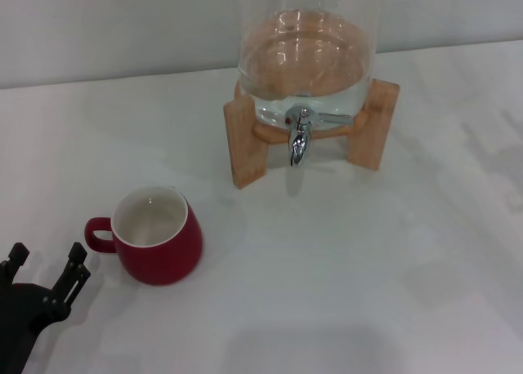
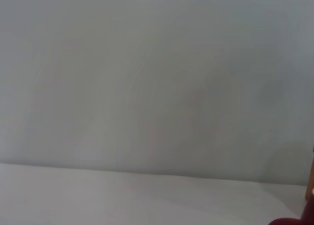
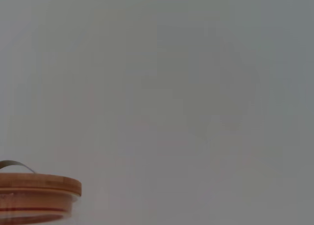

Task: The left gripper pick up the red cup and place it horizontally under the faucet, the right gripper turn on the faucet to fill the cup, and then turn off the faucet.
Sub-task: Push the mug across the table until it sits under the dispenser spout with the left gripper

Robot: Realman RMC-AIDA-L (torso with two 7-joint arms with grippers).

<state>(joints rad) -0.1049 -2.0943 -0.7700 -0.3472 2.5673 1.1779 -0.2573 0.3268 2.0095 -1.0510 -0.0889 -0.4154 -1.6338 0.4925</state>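
Note:
The red cup (image 1: 158,235) stands upright on the white table, left of centre, its cream inside showing and its loop handle pointing left. A sliver of it shows in the left wrist view (image 2: 289,221). The left gripper (image 1: 47,262) is at the lower left, just left of the handle, open and empty, its fingers apart and not touching the cup. The faucet (image 1: 299,137) is a chrome tap on the glass dispenser (image 1: 304,51), spout down, behind and to the right of the cup. The right gripper is out of view.
The dispenser rests in a wooden stand (image 1: 247,141) at the back centre and holds water. Its wooden lid (image 3: 37,184) shows in the right wrist view. A pale wall rises behind the white table (image 1: 368,268).

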